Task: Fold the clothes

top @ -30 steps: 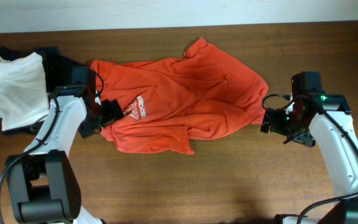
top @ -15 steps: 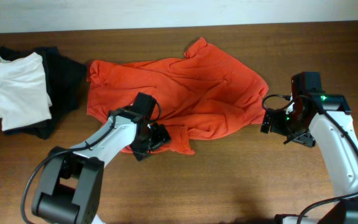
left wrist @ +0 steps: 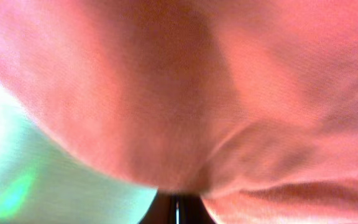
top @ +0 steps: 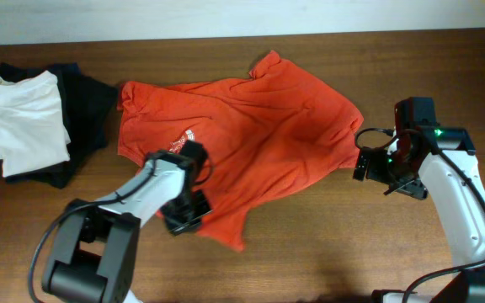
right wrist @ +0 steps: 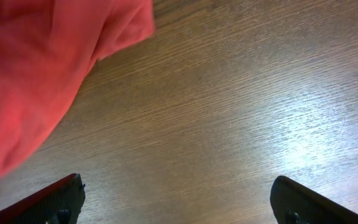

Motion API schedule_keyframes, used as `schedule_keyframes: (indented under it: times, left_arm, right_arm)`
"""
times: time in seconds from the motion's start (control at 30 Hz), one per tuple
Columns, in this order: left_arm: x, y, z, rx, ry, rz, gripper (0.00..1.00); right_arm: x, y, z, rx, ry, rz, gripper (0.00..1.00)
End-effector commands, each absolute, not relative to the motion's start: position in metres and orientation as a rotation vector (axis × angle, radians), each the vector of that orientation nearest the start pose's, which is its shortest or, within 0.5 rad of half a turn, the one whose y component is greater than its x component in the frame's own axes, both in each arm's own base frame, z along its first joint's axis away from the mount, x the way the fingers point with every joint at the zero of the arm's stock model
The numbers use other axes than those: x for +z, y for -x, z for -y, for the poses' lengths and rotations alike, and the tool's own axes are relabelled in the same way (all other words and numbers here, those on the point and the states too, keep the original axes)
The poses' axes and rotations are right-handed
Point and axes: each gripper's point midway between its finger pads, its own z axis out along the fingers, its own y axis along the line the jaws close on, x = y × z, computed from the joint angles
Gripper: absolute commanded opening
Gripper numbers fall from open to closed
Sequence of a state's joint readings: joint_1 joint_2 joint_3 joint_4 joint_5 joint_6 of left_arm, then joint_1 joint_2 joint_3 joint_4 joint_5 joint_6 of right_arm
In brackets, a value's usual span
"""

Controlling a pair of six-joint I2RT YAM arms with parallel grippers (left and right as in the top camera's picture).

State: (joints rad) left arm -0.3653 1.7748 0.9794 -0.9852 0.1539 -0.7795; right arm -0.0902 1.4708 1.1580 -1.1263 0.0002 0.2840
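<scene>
The orange-red t-shirt [top: 259, 135] lies spread and wrinkled across the middle of the table, its white lettering [top: 179, 139] near its left side. My left gripper [top: 188, 210] sits at the shirt's front left hem, shut on the fabric. Orange cloth [left wrist: 166, 93] fills the left wrist view, with only a dark slit between the closed jaws [left wrist: 176, 208]. My right gripper [top: 367, 164] hovers just off the shirt's right edge, open. Bare wood shows between its fingers [right wrist: 179, 193], and the shirt's edge [right wrist: 36, 74] lies to its upper left.
A white folded garment [top: 25, 118] rests on dark folded garments [top: 78, 101] at the far left of the wooden table [top: 327, 244]. The table's back edge meets a pale wall.
My left gripper moved from the shirt's left side to its front hem and closed. The shirt's lower flap now reaches further toward the front edge. The right arm stayed still.
</scene>
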Motion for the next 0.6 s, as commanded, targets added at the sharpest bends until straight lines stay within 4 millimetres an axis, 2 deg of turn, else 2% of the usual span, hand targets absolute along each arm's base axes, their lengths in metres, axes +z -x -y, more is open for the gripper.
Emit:
schedule_keyframes:
  times: [0.0,0.07,0.1,0.13,0.2,0.3,0.33,0.43,0.5,0.57]
  left_arm:
    - [0.005,-0.2,0.032,0.403,0.711,-3.316,0.0]
    - [0.009,-0.198,0.006,0.535,0.775,-3.283,0.0]
    - [0.009,-0.198,-0.006,0.535,0.861,-3.267,0.0]
    - [0.009,-0.199,-0.009,0.522,0.895,-3.261,0.0]
    - [0.008,-0.199,-0.012,0.51,0.923,-3.255,0.0]
    - [0.007,-0.202,-0.011,0.5,0.921,-3.244,0.0]
    - [0.007,-0.204,-0.011,0.491,0.922,-3.24,0.0]
    - [0.005,-0.206,-0.006,0.443,0.933,-3.241,0.0]
    - [0.004,-0.207,-0.005,0.429,0.935,-3.241,0.0]
    - [0.004,-0.207,-0.005,0.429,0.935,-3.24,0.0]
  right_arm:
    - [0.116,-0.274,0.027,0.007,-0.569,-2.961,0.99]
    - [0.109,-0.268,0.024,0.024,-0.571,-2.99,0.99]
    - [0.101,-0.263,0.015,0.09,-0.573,-3.018,0.99]
    - [0.093,-0.26,0.007,0.162,-0.571,-3.033,0.99]
    - [0.07,-0.26,-0.015,0.351,-0.437,-3.046,1.0]
    - [0.038,-0.26,-0.027,0.412,-0.289,-3.03,0.9]
    - [0.024,-0.26,-0.035,0.401,-0.194,-3.023,0.85]
    - [0.007,-0.255,-0.04,0.263,-0.087,-3.042,0.82]
    - [0.004,-0.258,-0.053,0.265,-0.006,-3.027,0.82]
    - [-0.001,-0.266,-0.053,0.159,0.004,-3.007,0.8]
